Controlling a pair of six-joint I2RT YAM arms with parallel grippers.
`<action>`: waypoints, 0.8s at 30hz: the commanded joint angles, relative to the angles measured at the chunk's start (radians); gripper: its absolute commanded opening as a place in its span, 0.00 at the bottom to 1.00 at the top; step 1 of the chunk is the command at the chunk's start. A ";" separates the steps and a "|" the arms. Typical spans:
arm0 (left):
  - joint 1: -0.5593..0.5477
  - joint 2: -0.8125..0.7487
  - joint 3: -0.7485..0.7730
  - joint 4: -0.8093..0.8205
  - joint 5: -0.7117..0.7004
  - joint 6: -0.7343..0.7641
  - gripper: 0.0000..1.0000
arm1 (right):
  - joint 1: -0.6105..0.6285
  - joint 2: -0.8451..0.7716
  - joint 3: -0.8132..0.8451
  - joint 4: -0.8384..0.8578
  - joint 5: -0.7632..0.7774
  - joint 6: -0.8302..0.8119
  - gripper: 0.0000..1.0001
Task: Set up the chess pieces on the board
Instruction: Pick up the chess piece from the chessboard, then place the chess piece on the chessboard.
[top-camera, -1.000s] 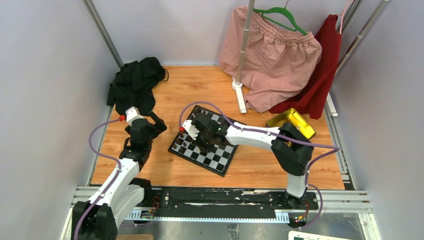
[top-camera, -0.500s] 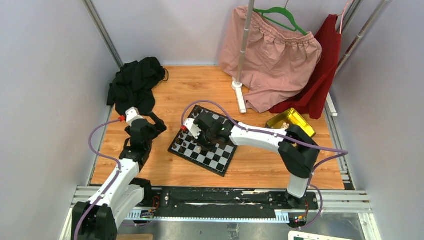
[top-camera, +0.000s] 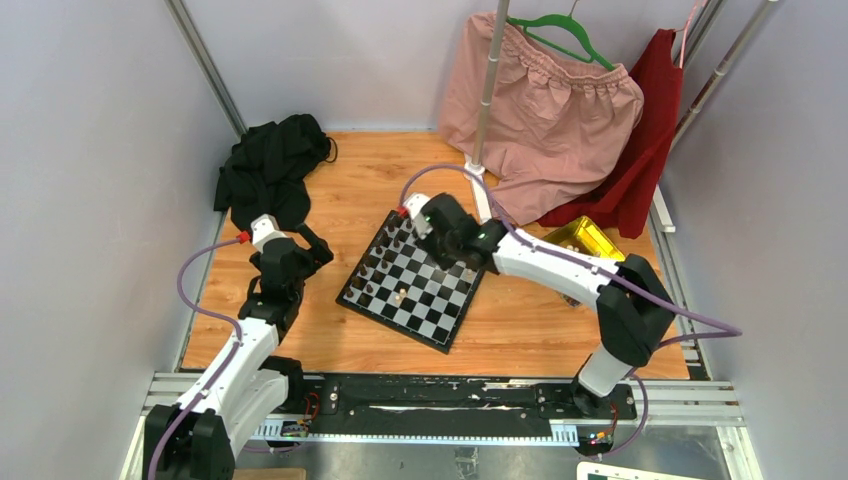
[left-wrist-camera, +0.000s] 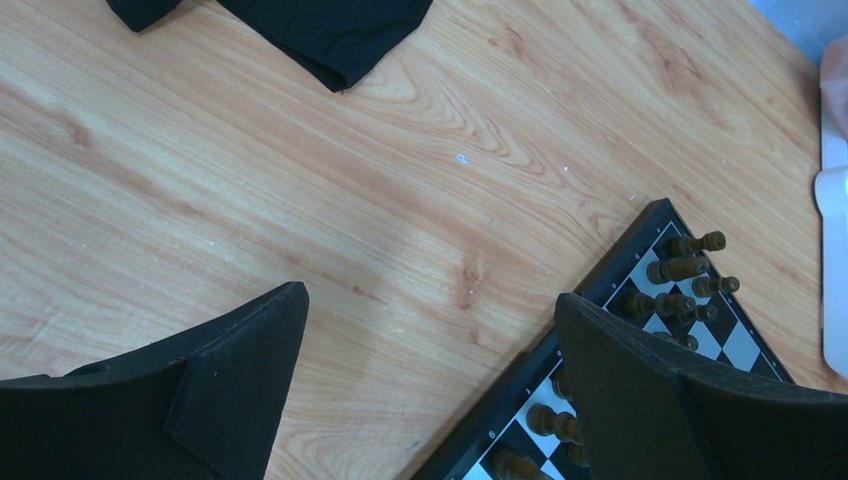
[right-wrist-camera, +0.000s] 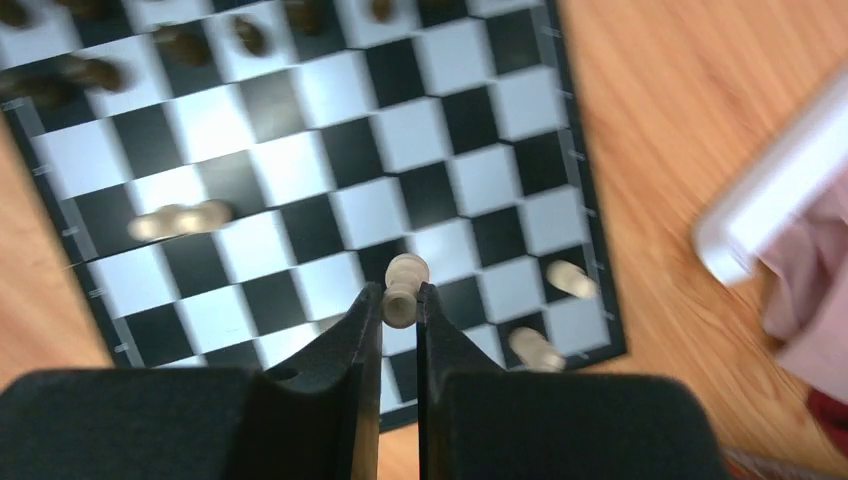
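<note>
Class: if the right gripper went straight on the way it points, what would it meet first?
The board: the right gripper, shut on a cream piece, points at bare squares near its middle. The held piece would likely touch first; the height is unclear.

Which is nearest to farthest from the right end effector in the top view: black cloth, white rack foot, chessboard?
1. chessboard, directly under the right end effector.
2. white rack foot, just beyond, to its right.
3. black cloth, far-left corner.
</note>
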 joint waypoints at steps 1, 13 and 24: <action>0.007 -0.008 -0.002 0.021 -0.007 0.011 1.00 | -0.131 -0.048 -0.029 -0.027 0.089 0.106 0.00; 0.007 0.011 0.007 0.028 -0.003 0.012 1.00 | -0.330 -0.009 -0.024 -0.072 0.057 0.198 0.00; 0.007 0.014 0.010 0.026 -0.004 0.015 1.00 | -0.352 0.078 -0.011 -0.107 0.021 0.231 0.00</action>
